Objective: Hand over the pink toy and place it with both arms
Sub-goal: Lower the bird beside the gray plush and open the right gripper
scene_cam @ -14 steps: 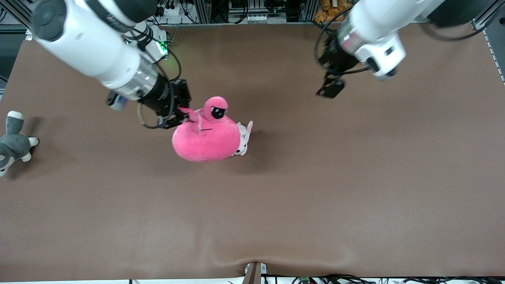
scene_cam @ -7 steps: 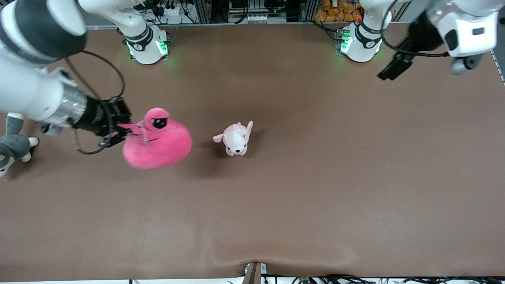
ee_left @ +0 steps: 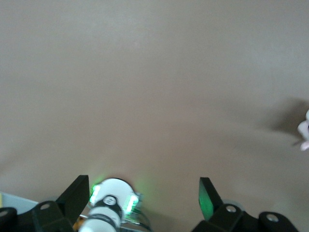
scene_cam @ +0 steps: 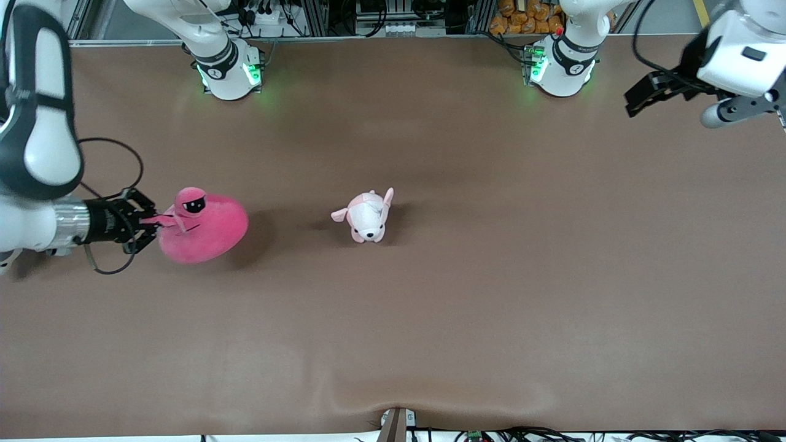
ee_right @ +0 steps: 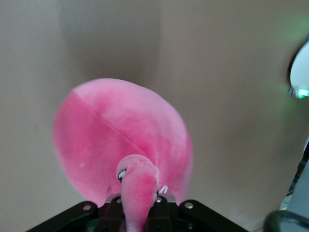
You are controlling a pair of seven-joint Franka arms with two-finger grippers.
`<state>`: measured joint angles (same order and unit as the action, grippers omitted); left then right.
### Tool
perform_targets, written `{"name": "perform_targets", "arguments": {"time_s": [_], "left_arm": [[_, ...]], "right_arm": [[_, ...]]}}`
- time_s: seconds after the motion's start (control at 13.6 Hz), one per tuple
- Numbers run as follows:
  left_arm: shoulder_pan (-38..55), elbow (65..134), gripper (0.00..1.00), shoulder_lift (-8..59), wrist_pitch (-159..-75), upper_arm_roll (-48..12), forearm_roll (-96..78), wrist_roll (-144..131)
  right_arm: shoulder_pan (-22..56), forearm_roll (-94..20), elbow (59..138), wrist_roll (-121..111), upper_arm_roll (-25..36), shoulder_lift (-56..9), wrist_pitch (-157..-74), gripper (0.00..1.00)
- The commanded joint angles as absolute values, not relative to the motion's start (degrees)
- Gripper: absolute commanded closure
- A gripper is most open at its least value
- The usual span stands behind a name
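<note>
- Two arms, well apart — the right gripper [scene_cam: 144,222] points steeply down over the right arm's end of the table [scene_cam: 491,294], clenched on a flap of the pink toy [scene_cam: 206,230].
- Pink toy's round body points toward the small pink-and-white plush dog [scene_cam: 366,216].
- Left gripper [scene_cam: 642,98] hangs raised near its own base, fingers spread wide — waiting.

Item count, tabletop scene
Plush toys: three, namely one pink toy [scene_cam: 206,228], one pale plush dog [scene_cam: 366,216] and one grey-and-white plush. Arms: two. Grippers: two.
</note>
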<state>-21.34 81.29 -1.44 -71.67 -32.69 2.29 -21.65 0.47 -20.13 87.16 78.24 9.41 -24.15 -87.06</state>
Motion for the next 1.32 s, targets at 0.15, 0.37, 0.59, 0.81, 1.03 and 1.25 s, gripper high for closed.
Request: {"name": "perform_targets", "arguments": {"time_s": [0.15,0.37,0.59,0.81,1.03,1.25], "left_arm": [[-24.43,81.56,0.00,-0.79,-71.71,-31.99,3.16,-13.98],[-24.35,82.00,0.00,-0.70,-71.98,-31.99,3.77,-13.97],[-24.35,82.00,0.00,-0.35,-72.51,-32.17,4.31,-13.19],[-19.90,87.86,0.00,-4.29,-78.63,-27.46,4.22,-12.22],[-9.69,95.78,0.00,-9.21,-84.89,-15.23,3.25,-9.06],[-4.07,99.05,0.00,-11.78,-87.27,-9.60,3.25,-9.05]], "right_arm": [[-7.81,-20.30,89.74,64.70,8.26,-26.89,-87.36,1.00],[-11.77,-20.21,89.21,61.37,8.26,-29.18,-87.63,0.80],[-12.48,-19.52,87.90,61.35,8.26,-30.23,-87.45,0.00],[-11.87,-19.60,82.12,61.26,8.09,-29.80,-85.53,0.00],[-9.15,-19.86,69.56,61.17,7.82,-29.53,-76.93,0.00],[-5.55,-19.52,61.37,61.00,6.77,-27.79,-71.03,0.00]]}}
